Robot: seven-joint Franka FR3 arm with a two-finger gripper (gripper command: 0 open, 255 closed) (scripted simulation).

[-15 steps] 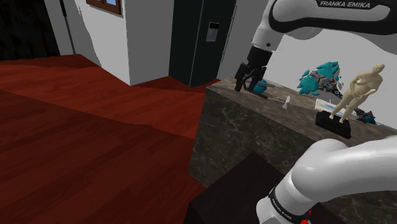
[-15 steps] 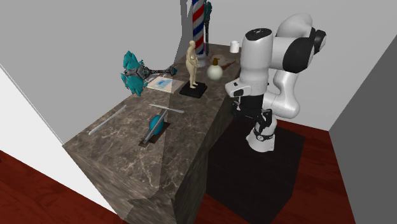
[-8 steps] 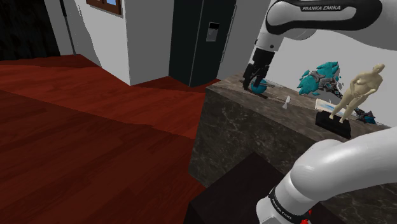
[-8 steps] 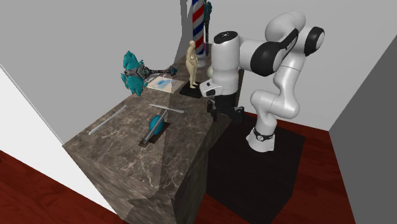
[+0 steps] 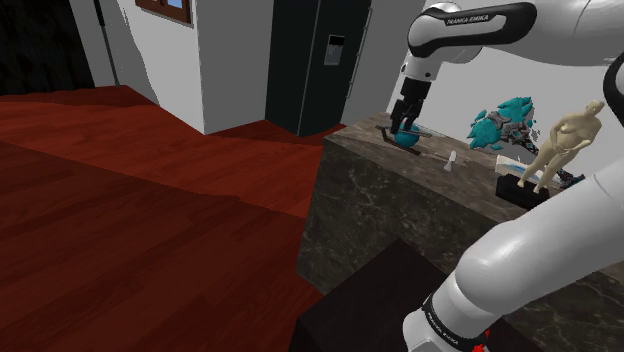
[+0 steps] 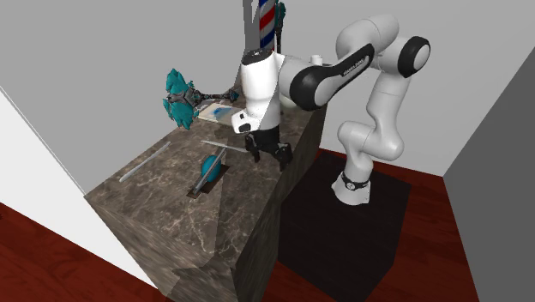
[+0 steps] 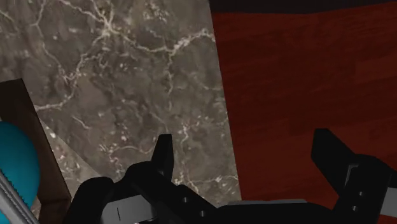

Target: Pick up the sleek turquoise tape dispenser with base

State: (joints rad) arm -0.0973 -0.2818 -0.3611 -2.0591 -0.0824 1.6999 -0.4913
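Note:
The tape dispenser (image 6: 208, 164) is a turquoise round body on a thin dark base, lying mid-counter; it also appears as the turquoise dispenser (image 5: 406, 138) under the hand and as a turquoise curve (image 7: 14, 160) off to one side of the fingers. My black gripper (image 6: 268, 155) hangs open just above the marble counter (image 6: 171, 214), beside the dispenser on the second exterior view's right and near the counter's long edge. The gripper (image 7: 248, 153) has its fingers wide apart with nothing between them, straddling that edge. In the shoulder view the gripper (image 5: 402, 120) hovers just over the dispenser.
A teal spiky object (image 6: 180, 96), a flat light tile (image 6: 219, 113) and a striped pole (image 6: 267, 21) stand further along the counter. A beige figurine (image 5: 560, 145) on a black base and a small white cylinder (image 5: 452, 161) are nearby. A grey bar (image 6: 146, 163) lies by the wall. Red floor (image 7: 305, 76) lies below the edge.
The arm has swung from beside the counter to over it, carrying the open gripper toward the tape dispenser. Nothing on the counter has moved.

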